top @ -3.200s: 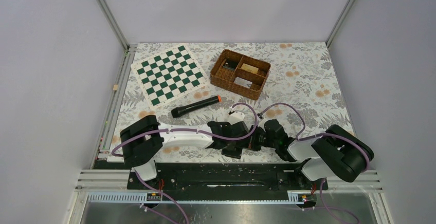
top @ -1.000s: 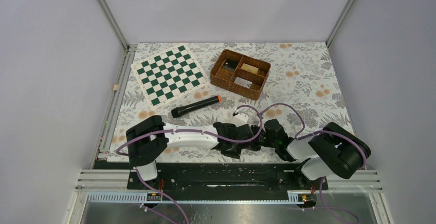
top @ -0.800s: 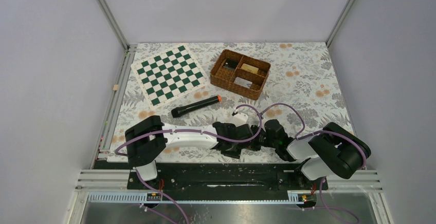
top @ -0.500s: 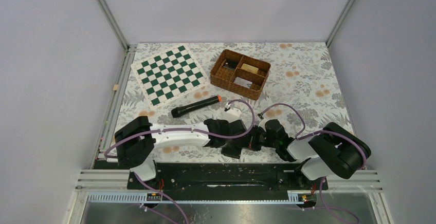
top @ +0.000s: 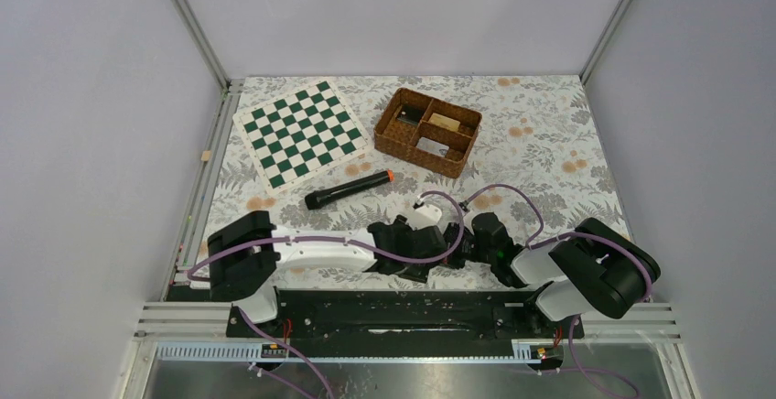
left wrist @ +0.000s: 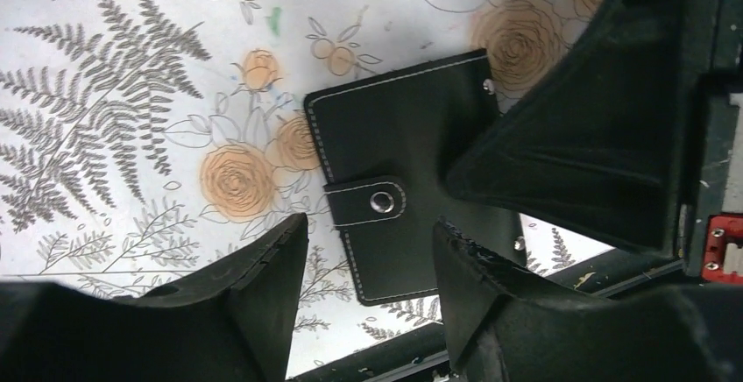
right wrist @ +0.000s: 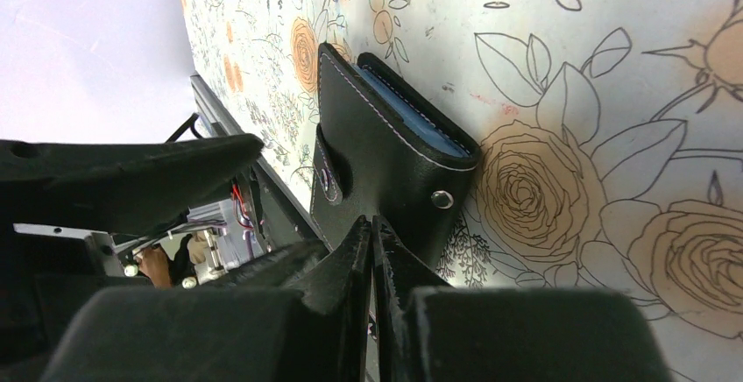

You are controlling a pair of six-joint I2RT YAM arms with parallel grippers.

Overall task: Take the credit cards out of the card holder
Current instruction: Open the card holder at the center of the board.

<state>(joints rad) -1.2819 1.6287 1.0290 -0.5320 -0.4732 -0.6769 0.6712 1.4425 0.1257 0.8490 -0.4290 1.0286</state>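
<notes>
The card holder (left wrist: 412,191) is a black bifold wallet lying closed on the flowered cloth near the table's front edge, its snap tab (left wrist: 379,200) fastened. My left gripper (left wrist: 368,255) is open just above it, a finger on either side of the tab end. My right gripper (right wrist: 371,227) is shut, its tips resting on the wallet's top face (right wrist: 385,172). A blue-grey inner edge (right wrist: 412,117) shows at the wallet's far side. No credit cards are visible. In the top view both grippers (top: 430,251) (top: 460,247) meet and hide the wallet.
A brown wicker basket (top: 427,131) with compartments stands at the back. A green-and-white chessboard (top: 303,134) lies at the back left. A black cylinder with an orange tip (top: 348,188) lies mid-table. The black base rail (top: 403,312) runs right beside the wallet.
My left gripper has moved up a little. The right arm has stayed in place with its jaws shut.
</notes>
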